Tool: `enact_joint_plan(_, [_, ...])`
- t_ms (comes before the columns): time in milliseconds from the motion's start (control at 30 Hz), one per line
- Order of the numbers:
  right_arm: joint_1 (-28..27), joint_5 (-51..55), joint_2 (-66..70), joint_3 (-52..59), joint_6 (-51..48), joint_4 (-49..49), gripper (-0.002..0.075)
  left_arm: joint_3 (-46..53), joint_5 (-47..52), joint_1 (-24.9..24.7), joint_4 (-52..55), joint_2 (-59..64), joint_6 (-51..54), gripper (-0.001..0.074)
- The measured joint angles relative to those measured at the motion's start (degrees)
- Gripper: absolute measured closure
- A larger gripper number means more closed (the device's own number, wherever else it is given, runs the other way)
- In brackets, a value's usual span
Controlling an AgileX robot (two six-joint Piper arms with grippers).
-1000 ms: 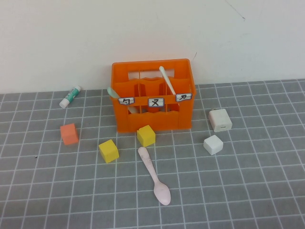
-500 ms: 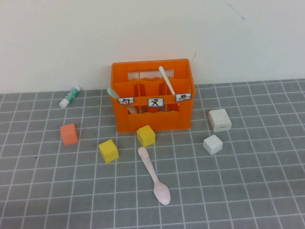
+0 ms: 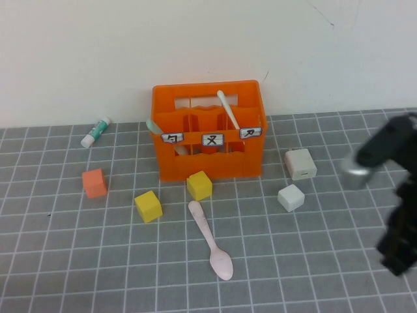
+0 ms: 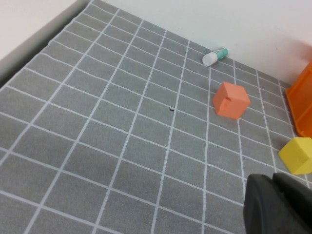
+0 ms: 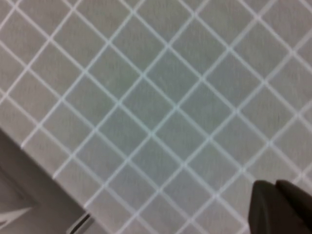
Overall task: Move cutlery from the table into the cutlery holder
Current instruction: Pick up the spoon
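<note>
Right end effector closed at the right edge; left end effector closed.

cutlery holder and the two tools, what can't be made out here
- Cutlery holder, high view: its front wall hides the lower ends of the mint-green spoon and cream-white knife.
- Right tool: blurred at the high view's right edge; cut off at a corner in its wrist view.
- Left tool: only a dark corner in its wrist view.

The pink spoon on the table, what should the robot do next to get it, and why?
Probably swing the right gripper, shut at the table's right edge, toward the pink spoon and open it. That spoon lies flat before the cutlery holder, which already holds the knife and green spoon. The left gripper, shut, stays back well short of the orange cube.
</note>
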Motion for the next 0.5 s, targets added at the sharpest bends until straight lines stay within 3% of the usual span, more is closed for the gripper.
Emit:
enact_joint_plan(300, [5.88, -3.35, 15.54, -9.65, 1.39, -1.06, 0.0724, 0.0, 0.0, 0.0, 0.0, 0.0, 0.0, 0.0736])
enact_joint_plan(367, [6.09, -3.56, 18.28, -11.22, 1.5, 0.01, 0.0697, 0.0, 0.0, 0.0, 0.0, 0.0, 0.0, 0.0736])
enact_joint_plan(500, [6.63, -6.58, 23.74, -13.43, 1.5, 3.29, 0.0571, 0.0, 0.0, 0.0, 0.0, 0.0, 0.0, 0.0736])
